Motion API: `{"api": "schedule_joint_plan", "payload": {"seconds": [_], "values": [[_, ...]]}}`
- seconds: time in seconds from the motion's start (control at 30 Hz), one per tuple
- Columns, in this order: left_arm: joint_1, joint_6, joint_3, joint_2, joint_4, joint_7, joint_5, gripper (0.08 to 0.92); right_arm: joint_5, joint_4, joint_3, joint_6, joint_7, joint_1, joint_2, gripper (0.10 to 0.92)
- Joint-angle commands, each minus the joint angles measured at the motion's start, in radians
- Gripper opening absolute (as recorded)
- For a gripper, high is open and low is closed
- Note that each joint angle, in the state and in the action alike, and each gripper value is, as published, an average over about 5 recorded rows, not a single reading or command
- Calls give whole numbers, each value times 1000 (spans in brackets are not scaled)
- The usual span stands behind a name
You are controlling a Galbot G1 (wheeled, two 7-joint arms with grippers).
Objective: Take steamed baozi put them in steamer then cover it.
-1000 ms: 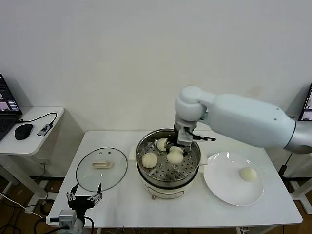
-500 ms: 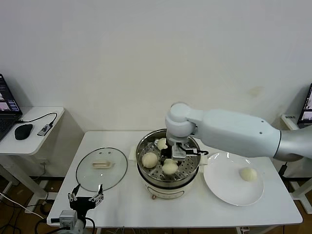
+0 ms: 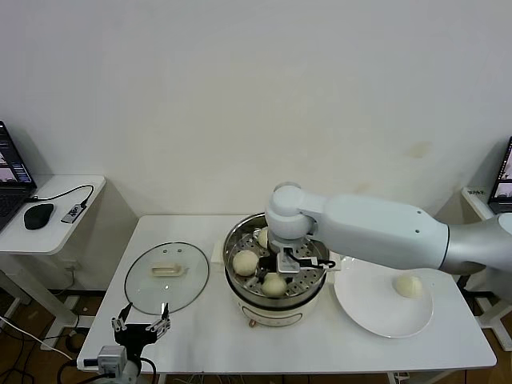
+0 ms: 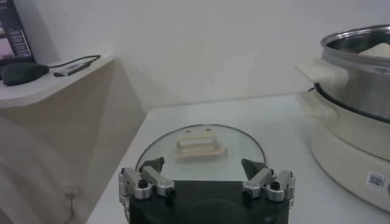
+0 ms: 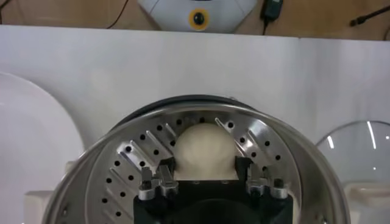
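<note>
From the head view, the right gripper (image 3: 282,268) holds a third baozi (image 3: 274,284) low inside the steamer (image 3: 276,276) while one remains on the plate (image 3: 384,302) and the cover (image 3: 166,277) lies aside; the left wrist view shows the left gripper (image 4: 206,177) spread empty beside that cover (image 4: 200,152); the right wrist view confirms fingers (image 5: 163,176) flanking the bun (image 5: 204,151) above the tray.

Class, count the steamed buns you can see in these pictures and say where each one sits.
4. Three baozi are in the steamer: left, back partly hidden, and front between the right gripper's fingers. One is on the white plate.
</note>
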Motion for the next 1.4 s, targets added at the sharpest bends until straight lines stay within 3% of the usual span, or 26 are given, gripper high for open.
{"api": "schedule_joint_plan", "payload": {"seconds": [0.03,0.33,0.73,1.0,1.4], "values": [[0,0,0,2,1,1,-1,823,-4,6,14,-44,36,-2,-8,624],[-3,2,5,5,-2,3,1,823,134,12,122,-176,31,85,-125,813],[-1,13,14,23,-11,16,-7,823,416,-92,225,-644,-12,112,-465,823],[-2,17,23,20,3,12,-30,823,319,-213,279,-749,-49,-5,-577,823],[2,17,19,21,32,8,-38,823,105,-403,562,-689,1,-368,-513,823]]}}
